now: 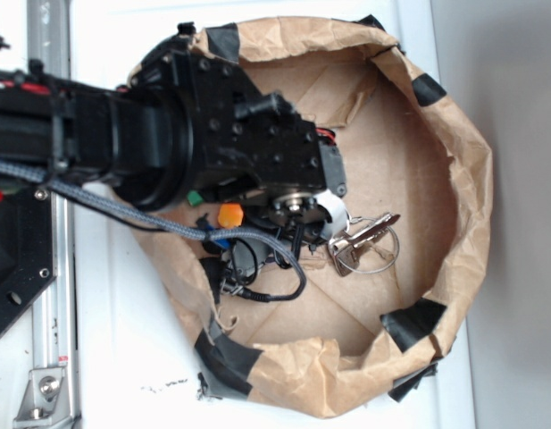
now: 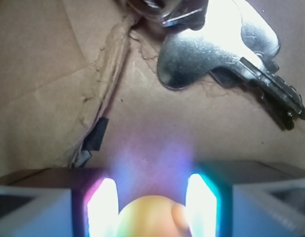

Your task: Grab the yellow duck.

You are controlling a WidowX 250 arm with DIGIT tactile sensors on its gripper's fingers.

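From the outside view, the black robot arm [image 1: 195, 125] reaches down into a round brown paper bowl [image 1: 463, 179]. Silver keys [image 1: 364, 237] lie on the bowl floor just beside the arm's tip. The duck is hidden here.

In the wrist view, the yellow duck [image 2: 150, 217] is small, round and smooth, and blurry. It sits between the two glowing fingers [image 2: 100, 205] of the gripper [image 2: 151, 207], which look pressed against its sides. The keys lie further off.

A big black robot arm [image 1: 168, 134] reaches from the left into a brown paper bag [image 1: 454, 179] with black tape [image 1: 413, 322] on its rim. Shiny silver keys [image 1: 364, 237] lie inside, just right of the arm.
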